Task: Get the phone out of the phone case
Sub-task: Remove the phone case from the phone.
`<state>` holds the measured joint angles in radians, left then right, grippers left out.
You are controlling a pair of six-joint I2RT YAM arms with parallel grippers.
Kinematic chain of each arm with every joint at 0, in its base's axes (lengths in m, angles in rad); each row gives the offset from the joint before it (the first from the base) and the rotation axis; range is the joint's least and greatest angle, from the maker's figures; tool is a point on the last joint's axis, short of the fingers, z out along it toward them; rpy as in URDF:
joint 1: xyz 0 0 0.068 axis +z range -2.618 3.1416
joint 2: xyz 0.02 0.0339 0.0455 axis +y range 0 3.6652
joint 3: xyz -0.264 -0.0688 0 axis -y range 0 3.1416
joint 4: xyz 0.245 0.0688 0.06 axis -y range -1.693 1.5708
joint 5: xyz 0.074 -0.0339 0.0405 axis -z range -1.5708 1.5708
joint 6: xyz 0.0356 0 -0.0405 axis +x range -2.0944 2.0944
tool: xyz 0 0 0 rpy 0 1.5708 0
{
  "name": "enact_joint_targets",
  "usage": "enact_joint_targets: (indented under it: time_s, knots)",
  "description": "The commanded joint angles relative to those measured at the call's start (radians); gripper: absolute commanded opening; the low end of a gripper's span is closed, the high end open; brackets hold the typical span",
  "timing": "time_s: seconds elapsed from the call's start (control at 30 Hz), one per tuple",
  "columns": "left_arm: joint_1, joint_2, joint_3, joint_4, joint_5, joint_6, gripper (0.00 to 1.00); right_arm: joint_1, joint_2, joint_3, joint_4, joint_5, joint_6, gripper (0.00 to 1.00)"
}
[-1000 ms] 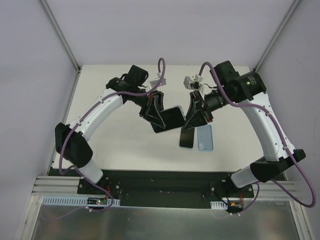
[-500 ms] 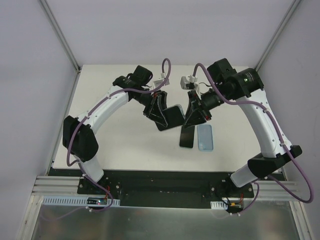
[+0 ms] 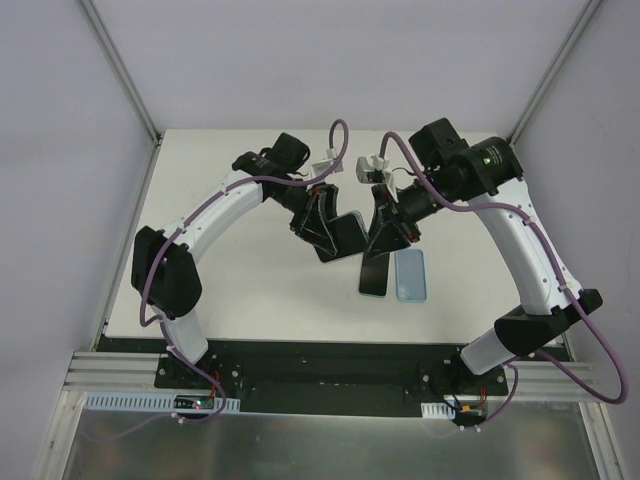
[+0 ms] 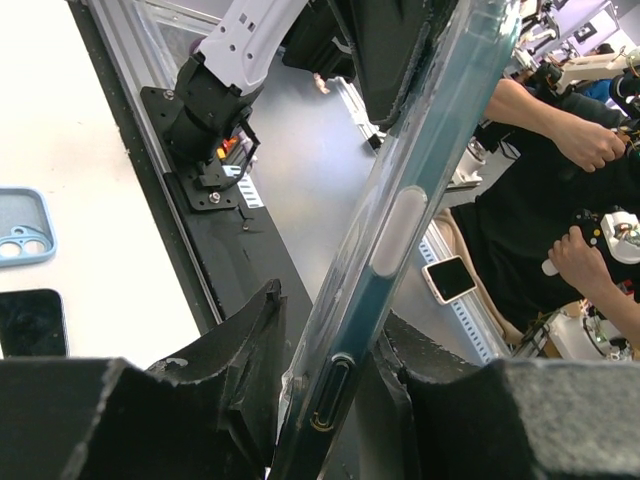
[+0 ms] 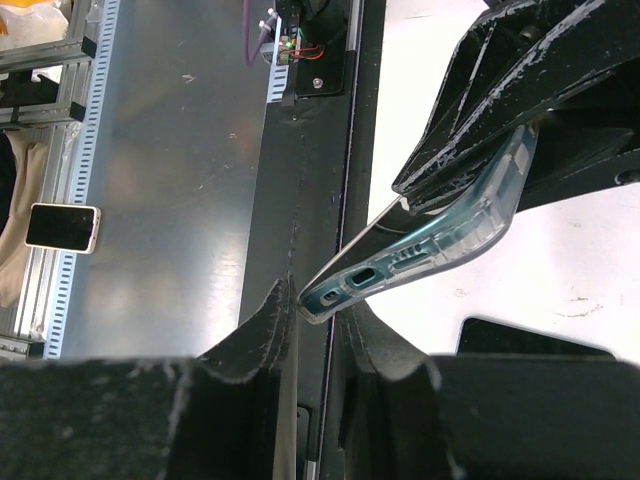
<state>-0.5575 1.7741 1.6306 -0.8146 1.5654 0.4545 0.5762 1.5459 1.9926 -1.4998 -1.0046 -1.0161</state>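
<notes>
Bright, even light, seemingly from overhead, leaves only faint soft shadows at the middle of the white table (image 3: 250, 300), a dull sheen on the metal plate (image 3: 300, 440) beyond its near edge, and blurred foregrounds in both wrist views.

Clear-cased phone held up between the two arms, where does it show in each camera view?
Top external: clear-cased phone at centre, held aloft.
Left wrist: clear-cased phone edge-on, slanting up the middle.
Right wrist: clear-cased phone slanting from centre toward upper right.
Shared landmark: black phone lying flat, at lower left in the left wrist view and lower right in the right wrist view.
</notes>
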Motion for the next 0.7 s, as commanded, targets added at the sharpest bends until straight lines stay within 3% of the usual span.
enact_joint_targets:
  time_s: [0.0,0.67]
  knots:
    - [-0.05,0.105,0.029,0.084,0.125,-0.046,0.0,0.155,-0.01,0.026,0.036,-0.609,-0.029,0.08]
    - [-0.079,0.102,0.015,0.088,0.16,-0.024,0.0,0.186,0.003,0.029,0.033,-0.609,-0.019,0.0]
